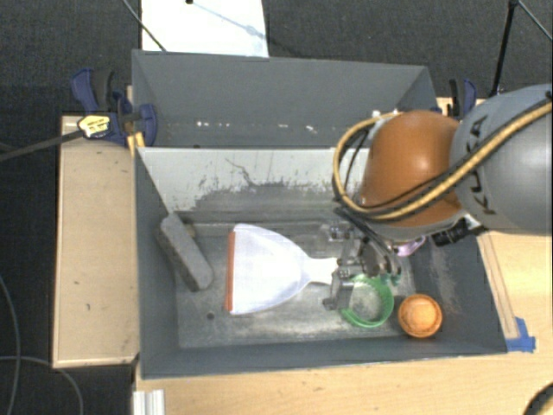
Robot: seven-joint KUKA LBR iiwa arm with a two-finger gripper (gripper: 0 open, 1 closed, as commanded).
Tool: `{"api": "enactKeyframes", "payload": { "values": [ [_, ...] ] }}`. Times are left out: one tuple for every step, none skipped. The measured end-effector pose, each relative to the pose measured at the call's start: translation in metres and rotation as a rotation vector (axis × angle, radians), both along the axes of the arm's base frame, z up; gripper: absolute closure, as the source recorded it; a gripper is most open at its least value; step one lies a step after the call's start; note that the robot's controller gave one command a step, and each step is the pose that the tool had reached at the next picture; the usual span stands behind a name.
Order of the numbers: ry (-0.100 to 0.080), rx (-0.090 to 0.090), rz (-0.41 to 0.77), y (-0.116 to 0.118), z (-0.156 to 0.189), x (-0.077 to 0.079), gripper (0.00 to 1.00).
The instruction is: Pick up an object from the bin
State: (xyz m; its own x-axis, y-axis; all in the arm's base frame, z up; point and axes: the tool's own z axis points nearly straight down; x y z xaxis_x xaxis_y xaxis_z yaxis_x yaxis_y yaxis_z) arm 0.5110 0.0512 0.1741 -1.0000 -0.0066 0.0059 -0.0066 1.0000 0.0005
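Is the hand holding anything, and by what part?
Cannot tell: the hand is down at the handle end of the white scoop, beside the green ring.

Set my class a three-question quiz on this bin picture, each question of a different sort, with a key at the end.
1. True or false: the orange ball lies toward the right end of the bin, beside the green ring.
2. Fill in: between the grey block and the green ring lies a scoop-like thing that is mostly ______.
3. Which thing lies nearest the end effector? A the grey block; B the green ring; C the orange ball.

Key: 1 true; 2 white; 3 B.
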Motion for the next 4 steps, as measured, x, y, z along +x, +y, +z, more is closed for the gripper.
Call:
{"api": "enactKeyframes", "payload": {
  "values": [
    [-0.008, 0.001, -0.001, 0.000, 0.004, 0.002, 0.00],
    [-0.017, 0.001, 0.018, 0.009, -0.035, 0.011, 0.00],
    [-0.006, 0.000, -0.045, 0.037, -0.093, 0.033, 1.00],
    [-0.006, 0.000, -0.045, 0.037, -0.093, 0.033, 1.00]
  ]
}}
